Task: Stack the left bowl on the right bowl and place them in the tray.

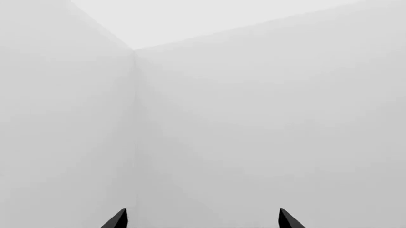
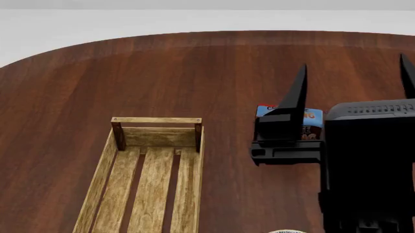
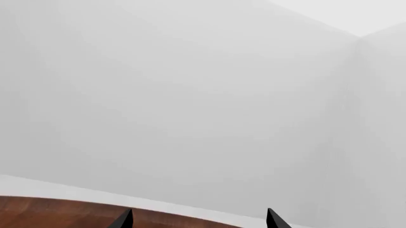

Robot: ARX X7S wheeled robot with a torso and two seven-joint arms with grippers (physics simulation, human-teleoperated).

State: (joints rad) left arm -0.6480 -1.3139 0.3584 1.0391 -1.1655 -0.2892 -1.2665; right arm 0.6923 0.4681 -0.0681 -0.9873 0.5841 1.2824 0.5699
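The tray (image 2: 104, 174), a long light-wood slatted crate with darker corner posts, lies empty on the table at the lower left of the head view. Neither bowl shows clearly. A thin pale curved sliver (image 2: 287, 231) at the bottom edge is too small to identify. My right gripper (image 2: 353, 63) is held above the table's right side, open, its two black fingers pointing away with nothing between them. In the right wrist view the right gripper (image 3: 198, 219) faces the table's far edge and a white wall. My left gripper (image 1: 201, 219) is open and faces only a bare wall corner.
A blue and brown pudding box (image 2: 314, 118) lies on the dark wooden table (image 2: 194, 77), partly hidden behind the right gripper's left finger. The table's curved far edge (image 2: 77, 46) meets a white floor and walls.
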